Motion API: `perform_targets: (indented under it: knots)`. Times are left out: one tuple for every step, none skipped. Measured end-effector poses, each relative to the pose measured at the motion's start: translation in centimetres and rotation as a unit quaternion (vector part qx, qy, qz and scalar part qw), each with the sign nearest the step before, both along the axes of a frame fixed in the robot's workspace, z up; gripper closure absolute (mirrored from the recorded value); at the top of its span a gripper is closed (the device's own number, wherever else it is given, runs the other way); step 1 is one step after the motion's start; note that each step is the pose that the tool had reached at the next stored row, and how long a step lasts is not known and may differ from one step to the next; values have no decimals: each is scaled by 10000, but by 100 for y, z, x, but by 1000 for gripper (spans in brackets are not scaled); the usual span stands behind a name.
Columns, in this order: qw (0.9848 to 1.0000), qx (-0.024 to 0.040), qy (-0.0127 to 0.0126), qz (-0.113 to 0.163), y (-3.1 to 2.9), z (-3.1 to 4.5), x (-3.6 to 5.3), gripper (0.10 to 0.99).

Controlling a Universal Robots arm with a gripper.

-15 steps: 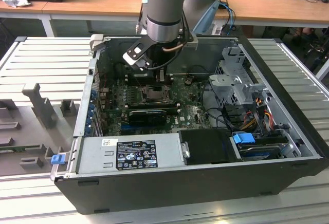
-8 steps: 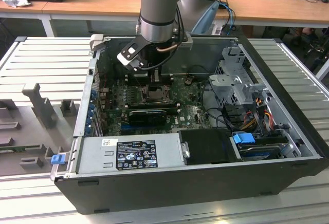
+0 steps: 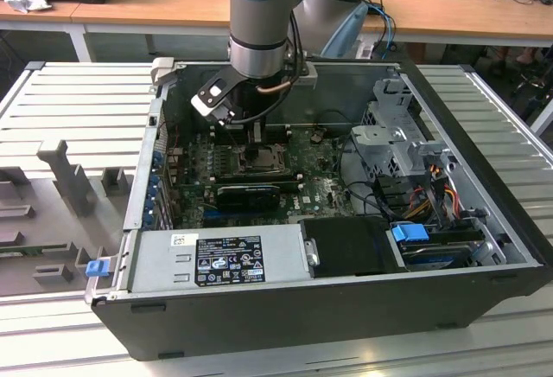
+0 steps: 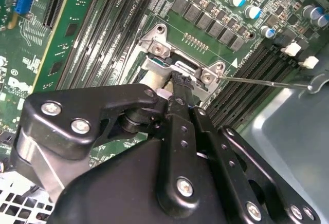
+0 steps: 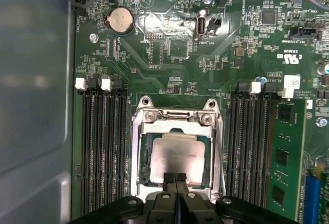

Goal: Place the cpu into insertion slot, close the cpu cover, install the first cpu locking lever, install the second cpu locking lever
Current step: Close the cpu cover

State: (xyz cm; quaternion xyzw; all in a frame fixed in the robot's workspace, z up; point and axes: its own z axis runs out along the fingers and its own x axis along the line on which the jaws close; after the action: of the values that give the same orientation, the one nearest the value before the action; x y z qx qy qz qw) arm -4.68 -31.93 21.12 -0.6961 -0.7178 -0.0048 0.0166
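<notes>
The cpu (image 5: 177, 154), a pale silvery square, lies flat in the insertion slot (image 5: 145, 157) on the green motherboard. The cpu cover (image 5: 175, 117), a silvery frame, is down around the chip. My gripper (image 5: 175, 179) is shut, its two black fingertips pressed together with nothing between them, right over the near edge of the chip and cover. In the second wrist view the fingertips (image 4: 180, 80) touch the socket's metal frame. A thin locking lever (image 4: 267, 83) sticks out sideways from the socket's corner. In the exterior view the gripper (image 3: 256, 141) hangs just above the socket (image 3: 259, 160).
Long black memory slots (image 5: 103, 147) flank the socket on both sides. A black graphics card (image 3: 249, 194) lies in front of it, then the grey power supply (image 3: 216, 260). A metal drive cage (image 3: 397, 139) with cables stands at the exterior view's right. Case walls (image 3: 143, 178) surround everything.
</notes>
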Motion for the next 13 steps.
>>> perform_targets:
  knots:
    - [10000, 0, 0, 2, 0, -11, -1, 980]
    - [10000, 0, 0, 3, 0, -22, -4, 980]
    - [10000, 0, 0, 7, 0, -35, -9, 980]
    - [10000, -1, 0, 11, -1, -42, -12, 980]
    - [10000, -2, -2, 13, -1, -46, -12, 980]
    - [10000, -2, -11, 14, -1, -50, -13, 980]
    - [10000, -3, -33, 19, -1, -54, -13, 980]
    - [10000, 0, -54, 34, 0, -58, -11, 980]
    - [10000, 1, -71, 49, 0, -58, -11, 980]
    - [9999, 3, -93, 73, 1, -43, -10, 980]
    - [9999, 1, -94, 77, 0, 9, -10, 980]
    - [9999, 0, -97, 77, 0, 37, -13, 980]
    - [9999, 1, -103, 79, 0, 42, -18, 980]
